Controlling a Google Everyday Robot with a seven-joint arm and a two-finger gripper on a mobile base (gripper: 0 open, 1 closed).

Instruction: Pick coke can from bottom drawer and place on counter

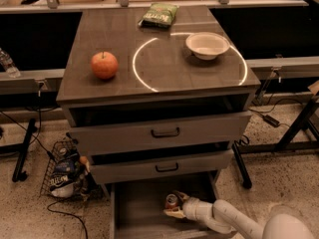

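The coke can point(172, 201) stands upright in the open bottom drawer point(139, 213), near the middle of its floor, red with a silver top. My gripper point(176, 206) reaches into the drawer from the right, on the white arm point(224, 218). Its fingers are open, one finger point(182, 196) behind the can and the other below it, so the can sits at the mouth of the gripper. The counter point(164, 68) with its white ring is above, far from the gripper.
On the counter are a red apple point(104, 65), a white bowl point(207, 45) and a green chip bag point(159, 15). The two upper drawers point(164, 133) stick out slightly over the bottom drawer. A wire basket with trash point(62, 171) stands on the floor at left.
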